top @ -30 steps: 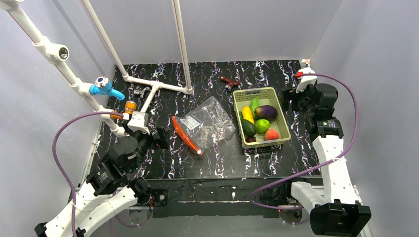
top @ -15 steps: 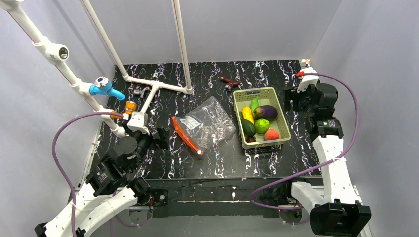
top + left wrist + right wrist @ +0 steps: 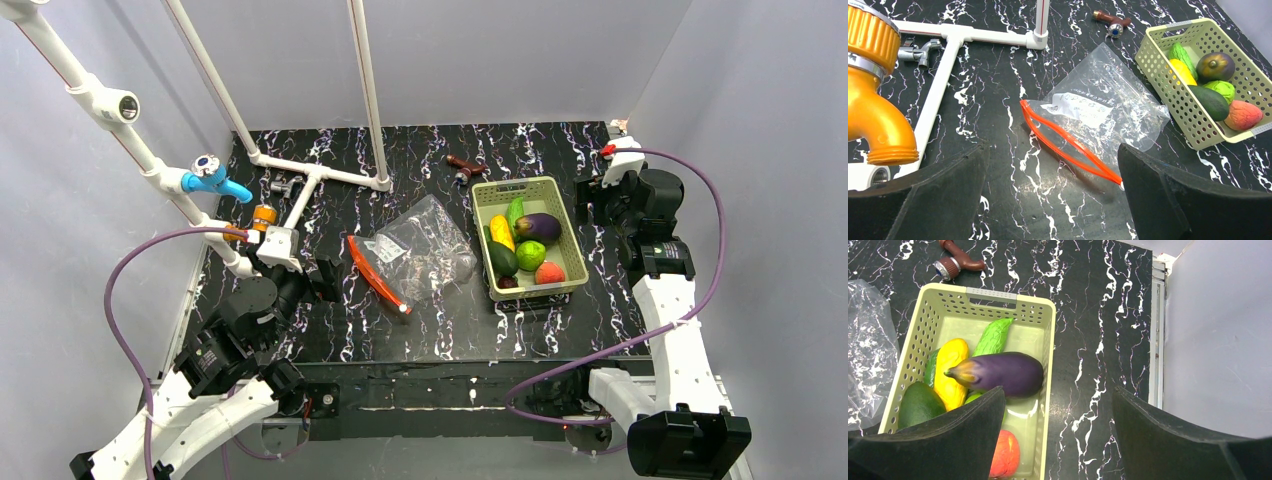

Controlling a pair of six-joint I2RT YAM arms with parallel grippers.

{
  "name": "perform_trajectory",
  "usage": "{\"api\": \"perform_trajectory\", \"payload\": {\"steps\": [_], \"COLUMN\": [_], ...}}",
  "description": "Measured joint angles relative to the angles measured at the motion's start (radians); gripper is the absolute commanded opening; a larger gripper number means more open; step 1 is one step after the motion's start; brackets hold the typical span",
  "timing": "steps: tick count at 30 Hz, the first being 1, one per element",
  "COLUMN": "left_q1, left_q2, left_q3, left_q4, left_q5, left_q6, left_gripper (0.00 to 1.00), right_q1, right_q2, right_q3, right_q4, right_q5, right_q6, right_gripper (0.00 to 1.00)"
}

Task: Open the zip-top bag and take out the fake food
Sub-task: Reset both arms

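Note:
The zip-top bag (image 3: pixel 425 250) lies flat at mid-table. Its red-orange zipper (image 3: pixel 378 272) gapes open toward the left, and the bag looks empty. In the left wrist view the bag (image 3: pixel 1100 107) lies ahead of my open, empty left gripper (image 3: pixel 1053 200), which also shows in the top view (image 3: pixel 325 278). The fake food sits in the yellow-green basket (image 3: pixel 573 250): eggplant (image 3: pixel 998 372), yellow piece (image 3: pixel 950 370), cucumber (image 3: pixel 993 335), avocado (image 3: pixel 918 402), tomato (image 3: pixel 1005 452) and green fruit (image 3: pixel 530 254). My right gripper (image 3: pixel 1058 440) is open and empty above the basket's right rim (image 3: pixel 1048 365).
A brown faucet (image 3: pixel 465 166) lies behind the basket. A white pipe frame (image 3: pixel 315 172) with a blue tap (image 3: pixel 212 178), an orange tap (image 3: pixel 870 100) and a metal valve (image 3: pixel 918 50) fills the far left. Grey walls enclose the table.
My right gripper has shifted very slightly to the right. The bag, the basket and my left arm have not moved.

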Motion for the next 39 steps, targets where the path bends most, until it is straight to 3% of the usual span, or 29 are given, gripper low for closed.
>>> {"api": "perform_trajectory", "payload": {"steps": [39], "left_q1": [0.000], "left_q2": [0.000], "left_q3": [0.000], "left_q4": [0.000], "left_q5": [-0.003], "left_q6": [0.004], "left_gripper": [0.99], "right_q1": [0.000], "right_q2": [-0.001], "right_q3": [0.000], "right_q4": [-0.020], "right_q5": [0.045], "right_q6": [0.000], "right_gripper": [0.84]}}
